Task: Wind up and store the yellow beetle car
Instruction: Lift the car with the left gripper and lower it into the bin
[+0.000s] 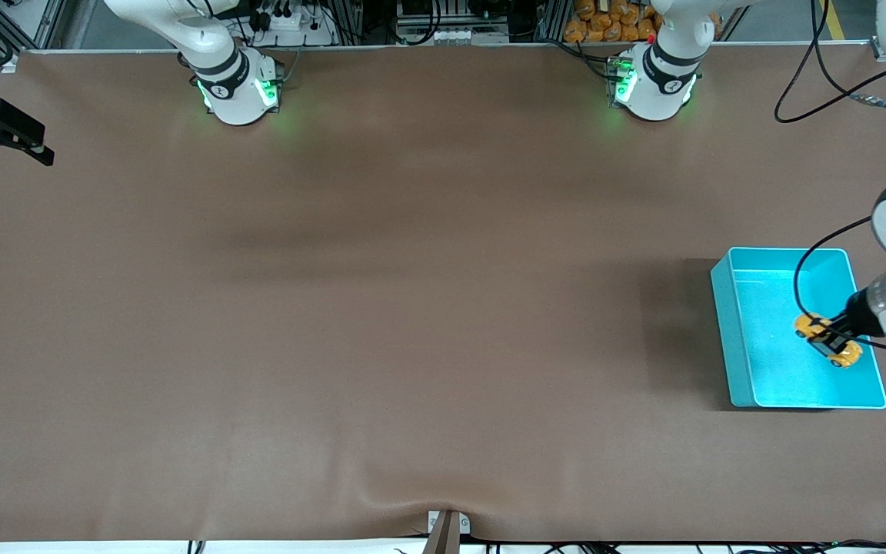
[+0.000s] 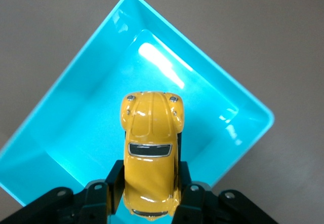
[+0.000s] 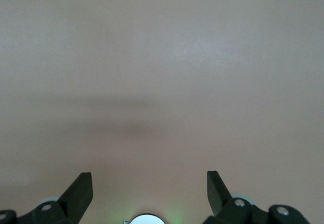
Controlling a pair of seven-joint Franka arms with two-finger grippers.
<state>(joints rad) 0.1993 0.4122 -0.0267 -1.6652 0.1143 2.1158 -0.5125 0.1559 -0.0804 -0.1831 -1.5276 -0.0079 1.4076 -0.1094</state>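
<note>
The left gripper (image 1: 834,337) is hanging over the turquoise bin (image 1: 735,331), which is sitting on the brown table (image 1: 381,308) toward the left arm's end, and it is clamping the yellow car (image 1: 827,338) between its two fingers. From the left wrist view the hold is plain: the black fingers (image 2: 112,183) are pressing against the car's (image 2: 151,153) flanks around its rear half, one on each side, while the rounded hood, the small headlights and the dark windshield are sticking out past the fingertips. The car is up in the air above the bin's (image 2: 66,107) glossy floor, over the half of the bin that lies toward the table's edge at the left arm's end; I cannot tell how high above the floor it is hanging. Light is glaring off the bin's bottom in a bright streak just ahead of the car's nose. The bin itself is lying flat and open-topped. The right arm is waiting off at its own end of the table, with the right gripper (image 1: 8,135) poking into the front view at the edge, over the brown cloth. Its fingers (image 3: 80,191) are standing wide apart, holding nothing, with tabletop and the edge of a white rounded thing showing between them.
</note>
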